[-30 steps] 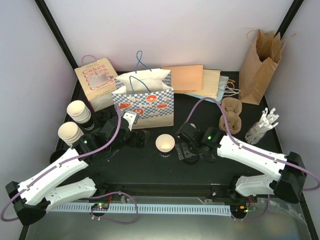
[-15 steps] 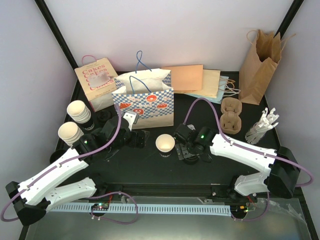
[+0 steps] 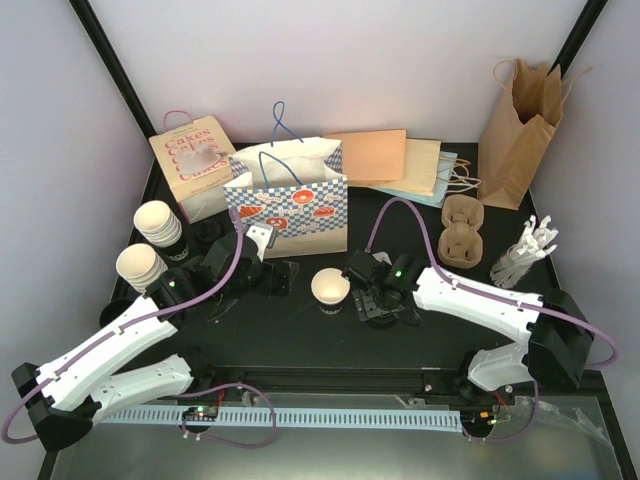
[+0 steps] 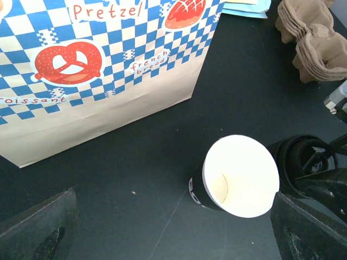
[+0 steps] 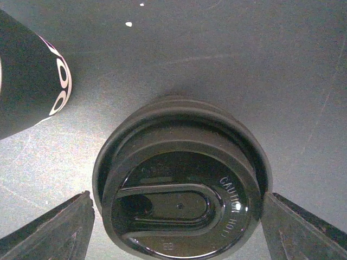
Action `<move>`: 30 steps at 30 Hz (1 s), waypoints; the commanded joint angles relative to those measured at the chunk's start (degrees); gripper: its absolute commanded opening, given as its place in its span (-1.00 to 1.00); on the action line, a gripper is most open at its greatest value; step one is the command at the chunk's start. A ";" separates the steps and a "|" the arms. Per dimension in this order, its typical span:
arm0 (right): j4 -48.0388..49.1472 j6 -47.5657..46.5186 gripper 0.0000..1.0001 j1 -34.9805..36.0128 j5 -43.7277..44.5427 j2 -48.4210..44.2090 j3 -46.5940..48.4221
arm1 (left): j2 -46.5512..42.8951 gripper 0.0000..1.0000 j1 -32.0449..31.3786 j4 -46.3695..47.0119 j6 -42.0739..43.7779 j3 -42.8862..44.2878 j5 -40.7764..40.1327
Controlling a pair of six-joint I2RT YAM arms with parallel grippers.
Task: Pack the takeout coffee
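One takeout coffee cup [image 3: 330, 288] stands upright and empty mid-table; it has a cream inside and a black printed sleeve [image 4: 241, 176]. Just to its right a black lid [image 5: 181, 203] lies on the mat, sip hole up. My right gripper [image 5: 179, 227] is lowered over that lid. It is open, and its fingertips [image 5: 76, 222] stand close against the rim on both sides. The cup's dark side [image 5: 27, 76] shows at the upper left of the right wrist view. My left gripper [image 4: 173, 233] hangs wide open left of the cup, with nothing between its fingers.
A blue checked pretzel bag [image 3: 290, 205] stands behind the cup, with a Cakes bag [image 3: 195, 165] to its left. Two cup stacks [image 3: 150, 245] sit far left. Flat bags [image 3: 390, 160], a brown paper bag [image 3: 517, 130], pulp cup carriers [image 3: 463, 232] and white cutlery [image 3: 525, 250] lie to the right.
My right arm has slid left toward the cup, and its jaws have narrowed around the lid. The left arm and the cup have not moved.
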 commanded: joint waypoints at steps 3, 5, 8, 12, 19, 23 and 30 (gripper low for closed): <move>-0.77 1.28 0.72 0.32 2.20 1.01 -0.62 | -0.14 0.98 0.40 0.92 0.49 0.03 1.01; -0.70 1.22 0.72 0.36 2.34 1.53 -0.59 | -0.15 0.97 0.39 0.92 0.48 -0.06 1.01; -0.76 1.29 0.63 0.32 2.51 2.08 -0.59 | -0.23 0.97 0.44 0.90 0.55 -0.23 1.01; -1.65 1.60 0.56 0.31 3.31 1.26 0.21 | -0.31 0.97 0.53 0.87 0.65 -0.23 0.93; -5.42 1.37 0.53 0.22 4.93 -1.54 3.68 | 0.03 0.97 0.57 1.24 0.85 -0.07 1.15; -7.87 0.56 0.53 0.23 5.54 -1.60 6.74 | 0.04 0.98 0.59 1.33 1.00 0.10 1.28; -6.25 -5.03 0.55 0.22 0.17 0.37 12.14 | -0.16 0.97 3.02 3.15 0.50 -0.54 6.63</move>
